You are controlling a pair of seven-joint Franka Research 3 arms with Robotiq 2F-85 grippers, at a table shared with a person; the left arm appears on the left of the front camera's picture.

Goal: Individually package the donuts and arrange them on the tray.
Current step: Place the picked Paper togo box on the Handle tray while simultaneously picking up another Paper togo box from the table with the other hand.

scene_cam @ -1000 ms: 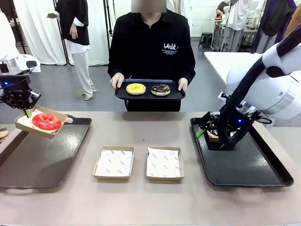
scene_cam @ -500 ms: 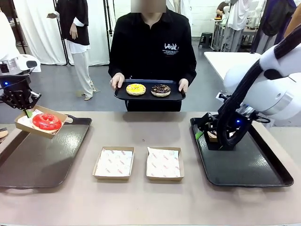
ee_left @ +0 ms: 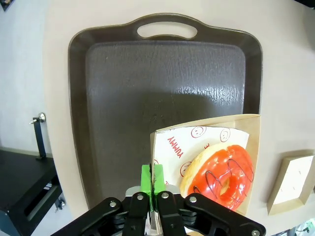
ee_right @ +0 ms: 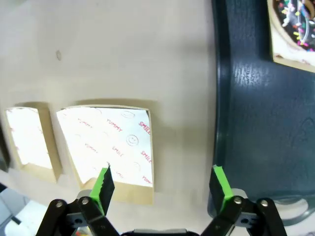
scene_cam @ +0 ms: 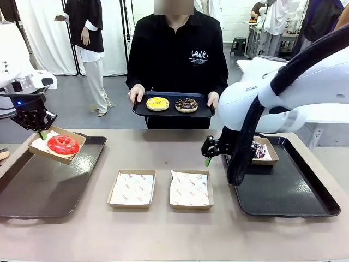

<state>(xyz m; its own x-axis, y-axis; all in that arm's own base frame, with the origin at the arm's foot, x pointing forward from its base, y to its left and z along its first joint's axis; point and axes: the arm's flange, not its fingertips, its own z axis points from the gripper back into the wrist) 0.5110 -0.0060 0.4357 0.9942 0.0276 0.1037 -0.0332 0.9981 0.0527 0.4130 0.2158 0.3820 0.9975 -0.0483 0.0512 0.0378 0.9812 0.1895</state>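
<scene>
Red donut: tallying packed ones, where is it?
Front view, far left: the red donut sits in a box the left gripper holds above the left tray.

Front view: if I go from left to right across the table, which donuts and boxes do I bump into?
Red donut in its box → empty box → second empty box → sprinkle donut on the right tray.

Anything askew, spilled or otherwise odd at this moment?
One thing stands out: the box with the red donut hangs tilted over the left tray, pinched at one edge by the shut left claw. The donut sits off-centre in it, away from the grip. Nothing looks spilled or damaged.
</scene>
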